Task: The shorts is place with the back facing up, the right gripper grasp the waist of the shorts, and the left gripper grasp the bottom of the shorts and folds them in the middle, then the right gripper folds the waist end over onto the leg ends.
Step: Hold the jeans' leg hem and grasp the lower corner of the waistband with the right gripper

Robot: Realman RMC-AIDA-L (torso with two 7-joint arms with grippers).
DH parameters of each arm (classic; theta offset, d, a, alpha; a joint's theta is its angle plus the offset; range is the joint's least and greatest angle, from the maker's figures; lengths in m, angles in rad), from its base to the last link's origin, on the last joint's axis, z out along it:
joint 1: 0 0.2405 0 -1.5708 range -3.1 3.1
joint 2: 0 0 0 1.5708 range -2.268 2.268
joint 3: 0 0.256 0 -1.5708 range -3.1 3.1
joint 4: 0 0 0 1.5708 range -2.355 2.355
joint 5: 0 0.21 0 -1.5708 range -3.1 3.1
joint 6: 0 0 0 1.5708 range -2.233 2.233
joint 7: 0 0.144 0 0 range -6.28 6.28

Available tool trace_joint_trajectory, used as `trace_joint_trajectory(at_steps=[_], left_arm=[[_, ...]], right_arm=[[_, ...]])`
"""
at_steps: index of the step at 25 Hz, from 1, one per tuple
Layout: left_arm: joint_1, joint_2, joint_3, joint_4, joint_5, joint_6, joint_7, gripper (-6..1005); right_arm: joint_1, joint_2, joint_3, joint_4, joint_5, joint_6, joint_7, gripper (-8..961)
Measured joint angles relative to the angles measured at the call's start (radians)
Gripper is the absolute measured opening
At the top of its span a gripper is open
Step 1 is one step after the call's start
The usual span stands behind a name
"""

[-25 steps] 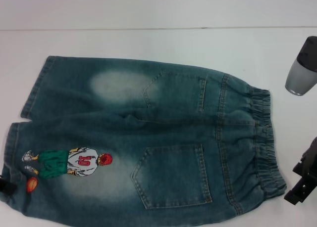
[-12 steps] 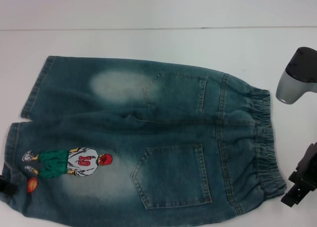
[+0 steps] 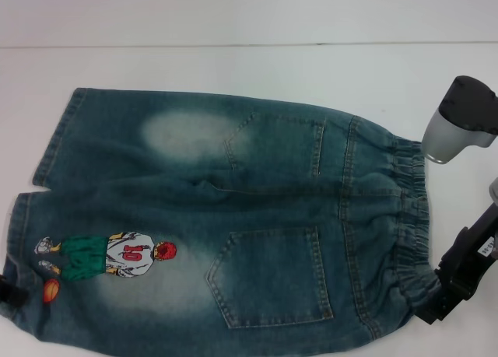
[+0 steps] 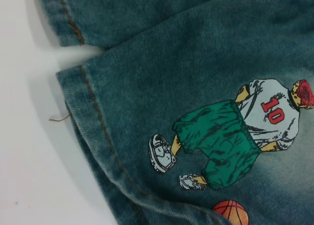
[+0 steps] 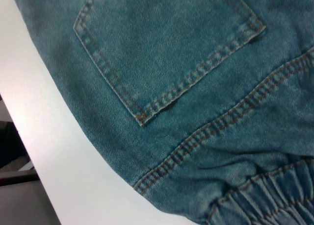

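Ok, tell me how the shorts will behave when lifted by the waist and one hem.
The shorts will probably sag between grips: the denim lies flat but rumples at the crotch. The waist is puckered and thick, likely an easy pinch. The bottom hem looks thin, so it may slip.

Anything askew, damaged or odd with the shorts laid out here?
Little stands out. The blue-green washed denim shorts lie flat, back pockets up, slightly skewed on the white table. A small crease puckers the crotch seam, and a loose orange thread strays from the printed leg hem.
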Motion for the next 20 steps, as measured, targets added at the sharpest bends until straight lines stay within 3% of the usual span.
trace_joint_trajectory(at_steps=[13, 15, 20], left_arm=[[-0.003, 0.000, 0.005, -0.006, 0.000, -0.009, 0.002, 57], [-0.003, 0.000, 0.005, -0.007, 0.000, -0.010, 0.002, 57], [-0.003, 0.001, 0.005, -0.008, 0.000, -0.010, 0.002, 57]], right_arm=[[-0.011, 0.000, 0.000, 0.018, 0.023, 0.041, -0.028, 679], [-0.011, 0.000, 0.000, 0.019, 0.022, 0.041, -0.032, 459], [-0.012, -0.002, -0.001, 0.016, 0.019, 0.033, -0.030, 254]])
